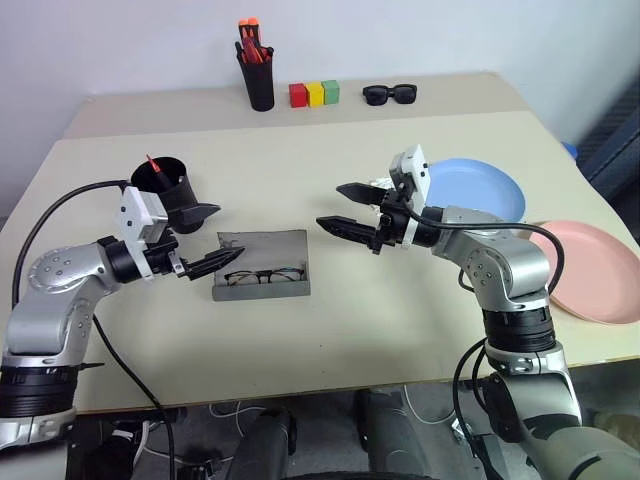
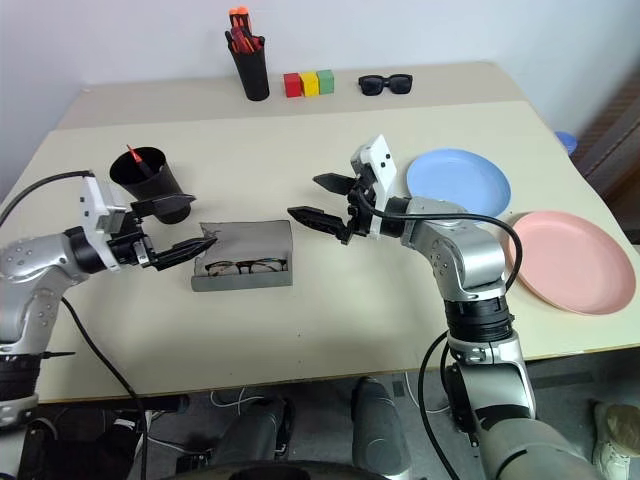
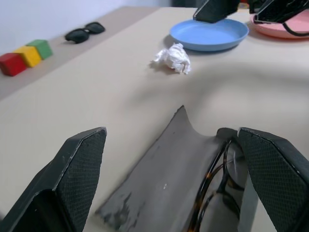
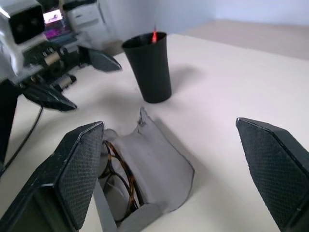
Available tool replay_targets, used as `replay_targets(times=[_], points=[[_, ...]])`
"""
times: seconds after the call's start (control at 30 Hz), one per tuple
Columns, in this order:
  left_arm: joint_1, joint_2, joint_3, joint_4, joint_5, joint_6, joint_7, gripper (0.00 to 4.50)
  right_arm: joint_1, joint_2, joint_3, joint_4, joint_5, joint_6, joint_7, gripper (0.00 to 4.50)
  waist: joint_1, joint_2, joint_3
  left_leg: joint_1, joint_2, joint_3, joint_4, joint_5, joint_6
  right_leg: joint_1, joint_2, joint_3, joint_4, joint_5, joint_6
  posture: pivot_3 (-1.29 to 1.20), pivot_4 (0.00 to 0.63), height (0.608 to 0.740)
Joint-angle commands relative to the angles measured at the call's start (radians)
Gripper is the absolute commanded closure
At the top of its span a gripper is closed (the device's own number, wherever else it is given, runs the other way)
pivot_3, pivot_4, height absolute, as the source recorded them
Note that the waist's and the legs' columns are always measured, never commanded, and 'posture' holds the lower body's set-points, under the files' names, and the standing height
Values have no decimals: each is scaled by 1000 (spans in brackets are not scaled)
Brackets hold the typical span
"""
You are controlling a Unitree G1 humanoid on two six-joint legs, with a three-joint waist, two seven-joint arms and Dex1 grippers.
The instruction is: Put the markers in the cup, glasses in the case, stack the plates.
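Both claws (image 1: 202, 238) (image 1: 343, 208) wide apart, empty

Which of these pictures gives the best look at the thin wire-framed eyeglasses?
The right wrist view: the thin dark wire-framed eyeglasses lie close up in the open grey hinged case. The left wrist view cuts them off behind a finger; both eye views show them whole but small.
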Motion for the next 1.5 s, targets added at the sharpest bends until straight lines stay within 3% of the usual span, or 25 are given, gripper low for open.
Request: replay_targets(times=[0.03,0.23,0.5,0.63,0.83,0.97,1.13,1.5], points=[[-51,0,3,33,-20,21,-17,1238,28,-30,-35,-88,59,2,-4,1285,6,-1,0,0,0,0,0,0,0,0,0,0,0,0,0,0,150,740],[-167,-50,-48,160,45,-31,-11,4362,92,-101,-20,-145,66,-37,-4,4442,31,-1,-1,-1,-2,0,3,0,0,2,-2,0,-1,0,0,0,150,740],[-380,-149,-139,455,264,-244,117,4480,126,-117,-34,-183,114,-45,-19,4500,38,-2,-1,-1,-2,0,3,0,0,2,-1,-1,-1,0,0,0,150,740],[-451,-190,-165,553,297,-277,112,4500,131,-146,-15,-186,133,-23,-10,3305,37,-2,-1,-1,-2,0,3,0,0,2,-2,-1,-2,0,0,0,150,740],[-530,-190,-198,680,323,-225,59,4500,133,-151,-8,-209,152,-39,-18,166,32,-2,-1,-1,-2,0,2,0,0,1,-1,-1,-1,0,1,0,150,740],[-568,-175,-252,761,383,-143,34,4500,139,-161,17,-221,115,-97,-17,67,33,-2,-1,-1,-2,0,3,0,0,2,-2,-1,-1,0,1,0,150,740],[-625,-177,-304,775,390,125,-46,4500,144,-142,31,-226,139,-85,-31,67,33,-2,-1,-2,-2,0,4,0,0,2,-1,-1,-1,0,1,0,150,740],[-687,-175,-374,799,431,265,-158,4500,155,-129,58,-249,116,-111,-87,67,32,-2,-1,-1,-2,0,3,0,0,2,-1,-1,0,0,1,0,150,740]])
